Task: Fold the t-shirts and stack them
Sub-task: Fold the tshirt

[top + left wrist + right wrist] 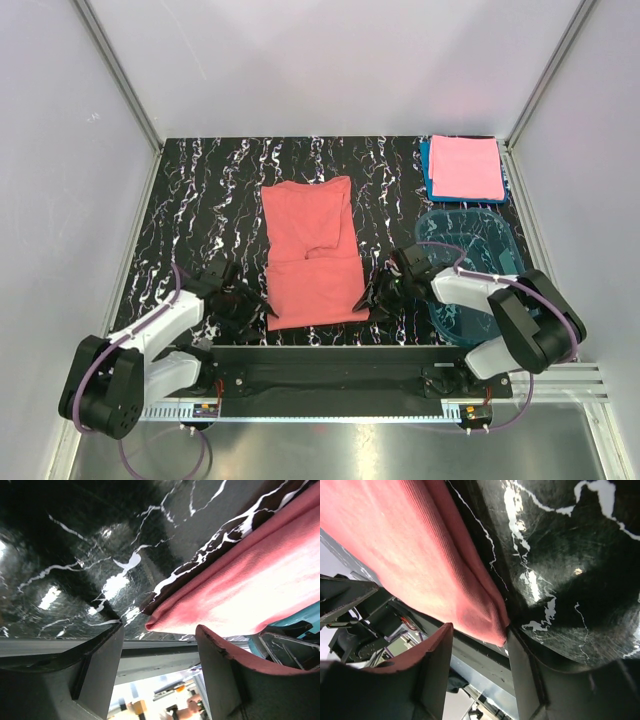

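Observation:
A salmon t-shirt [310, 255] lies partly folded in the middle of the table, its near part doubled over. My left gripper [262, 308] is open at its near left corner; in the left wrist view the corner [165, 620] sits just past the open fingers [225, 675]. My right gripper [372, 300] is open at the near right corner; in the right wrist view that corner [490, 622] lies between the fingers [435, 665], touching the right one. A folded pink t-shirt [466, 166] lies on a folded blue one [428, 172] at the back right.
A clear blue plastic tub [478, 275] stands at the right, under my right arm. The black marbled table [210, 200] ends at a metal rail [320, 355] by the arm bases. Grey walls close in the left, right and back.

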